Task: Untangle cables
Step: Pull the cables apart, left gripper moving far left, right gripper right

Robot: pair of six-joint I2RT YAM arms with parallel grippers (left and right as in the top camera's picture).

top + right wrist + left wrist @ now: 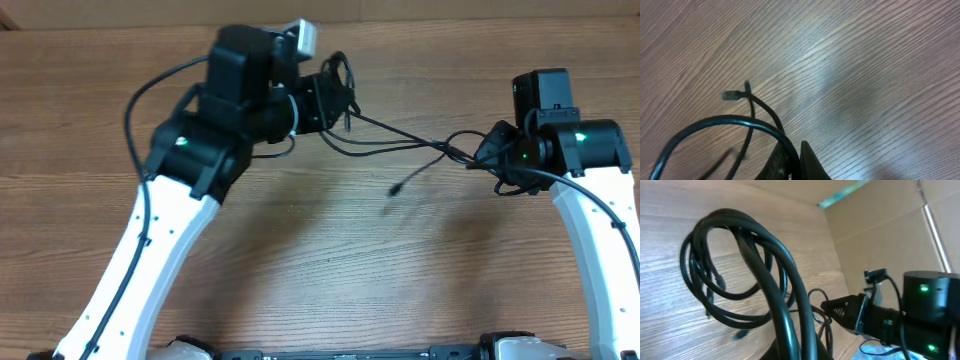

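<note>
The cables [400, 140] are thin black cords stretched above the table between my two grippers. My left gripper [338, 98] is shut on a bundle of loops, which fills the left wrist view [747, 270]; the fingertips themselves are hidden behind the cords [800, 350]. My right gripper [487, 152] is shut on one cord, pinched between its fingers [796, 162]. That cord arcs away to the left [715, 122]. A loose strand ends in a small plug tip [396, 189], which also shows in the right wrist view [730, 95], hanging just over the wood.
The wooden table [330, 260] carries nothing else near the cables. The right arm [890, 317] shows in the left wrist view, with cardboard walls [890, 225] behind it. Thick black arm wires [135, 100] loop beside the left arm.
</note>
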